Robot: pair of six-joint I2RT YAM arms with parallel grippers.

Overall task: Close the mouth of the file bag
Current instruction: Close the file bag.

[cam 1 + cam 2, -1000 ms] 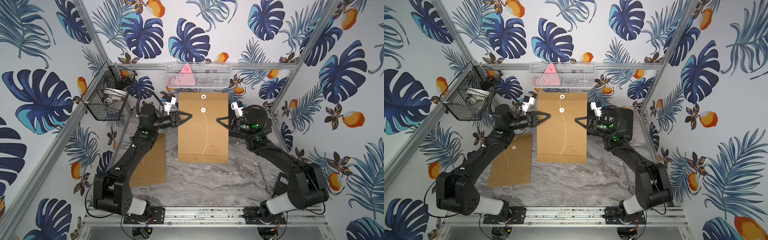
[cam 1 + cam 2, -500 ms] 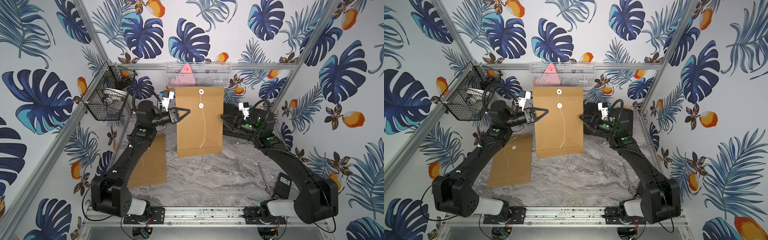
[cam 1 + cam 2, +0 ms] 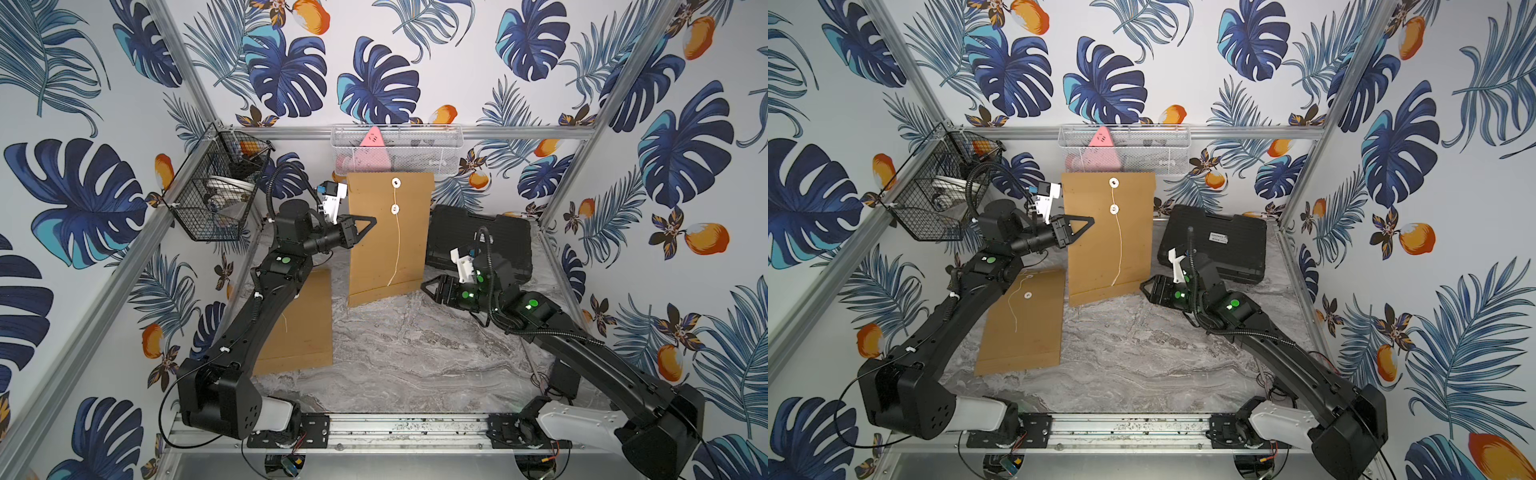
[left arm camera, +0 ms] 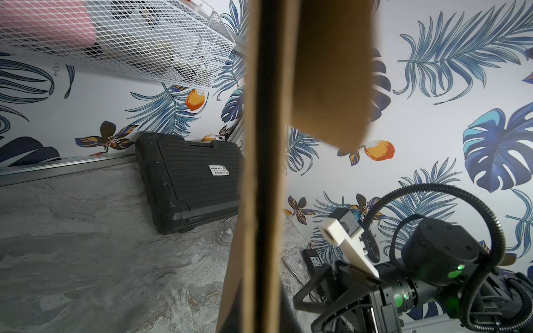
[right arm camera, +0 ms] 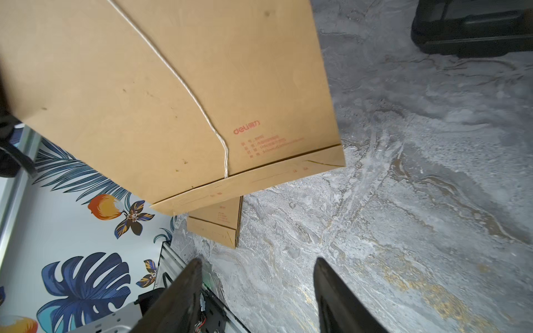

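My left end effector (image 3: 371, 220) is clamped on the left edge of the kraft file bag (image 3: 388, 249), holding it upright at the back of the tabletop (image 3: 407, 353), lower edge well clear of the surface. My right end effector (image 5: 256, 268) hangs low beside the bag's lower right corner with its jaws apart, gripping nothing.

The mouth is not yet tied. The string (image 3: 397, 253) hangs loose from the lower button (image 3: 395, 209) down the face of the bag, and it also runs between the upper button (image 3: 396, 182) and the lower one. In the left wrist view the flap (image 4: 331, 72) seems to stand off from the body, though it is blurred there.

So I judge this the step of fetching the string. The next move calls for my right end effector to pinch the free end near the bottom fold, lift it clear of the paper, and wind it round both buttons while my left steadies the bag. The string is thin and lies against the paper, so the pinch must be fine.
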